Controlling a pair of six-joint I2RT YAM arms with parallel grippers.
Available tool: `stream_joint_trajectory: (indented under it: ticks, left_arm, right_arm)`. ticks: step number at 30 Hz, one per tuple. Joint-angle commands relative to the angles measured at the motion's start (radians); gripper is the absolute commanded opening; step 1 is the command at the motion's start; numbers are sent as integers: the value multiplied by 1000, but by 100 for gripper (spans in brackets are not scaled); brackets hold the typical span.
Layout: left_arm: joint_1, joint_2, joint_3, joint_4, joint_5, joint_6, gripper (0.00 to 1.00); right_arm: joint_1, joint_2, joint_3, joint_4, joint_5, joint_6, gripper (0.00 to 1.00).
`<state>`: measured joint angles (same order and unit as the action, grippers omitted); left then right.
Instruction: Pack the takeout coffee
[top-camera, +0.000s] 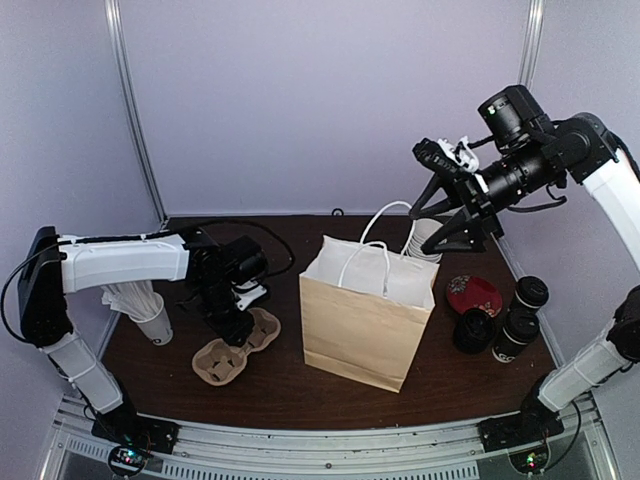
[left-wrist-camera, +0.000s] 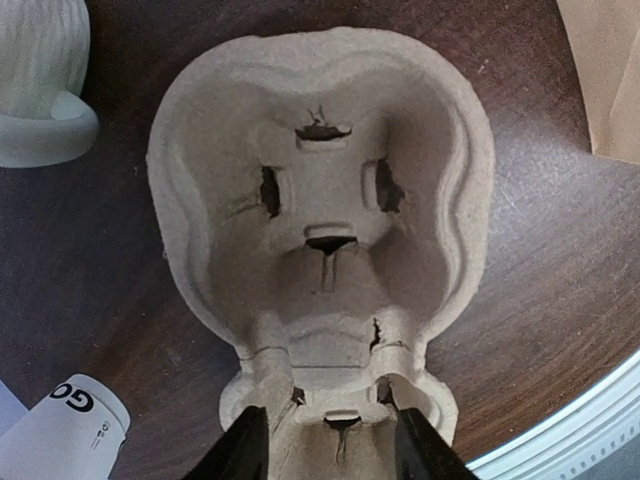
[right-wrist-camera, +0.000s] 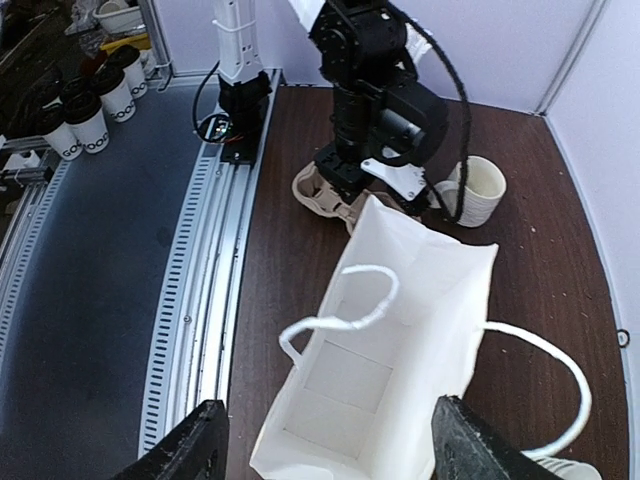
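Observation:
Two black lidded coffee cups stand at the table's right edge, to the right of a brown paper bag that stands open in the middle. My right gripper hangs open and empty above the bag's far right corner; in the right wrist view it looks down into the bag's white inside. My left gripper is low over a pulp two-cup carrier. In the left wrist view its fingers stand apart astride the near well of the empty carrier; I cannot tell if they touch it.
A white cup of sticks stands left of the carrier. A stack of white cups is behind the bag. A red disc and a low black object lie beside the black cups. White lidded cups sit off the table.

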<state>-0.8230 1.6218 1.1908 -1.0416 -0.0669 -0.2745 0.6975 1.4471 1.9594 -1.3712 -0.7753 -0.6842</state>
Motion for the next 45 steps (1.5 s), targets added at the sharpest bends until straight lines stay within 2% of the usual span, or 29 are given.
stream_joint_trajectory:
  ticks: [1,7,21,34,42,45]
  left_arm:
    - [10,29,-17,43,19,32,49]
    - [19,50,-49,63,18,34,50]
    - [60,65,-93,146,67,47,47]
    - [63,51,-90,133,105,29,36]
    - [62,-75,-30,31,82,17,33]
    - [62,-152,13,-24,45,15,33]
  right_arm:
    - [-105,-46,-1,-3,-15,16,74]
    - [-180,-63,-31,22,-53,36,74]
    - [-190,-53,-57,45,-62,46,74]
    - [-200,-71,-92,74,-42,64,74]
    - [-260,-55,-106,187,129,185,73]
    - [-296,-26,-83,205,171,234,76]
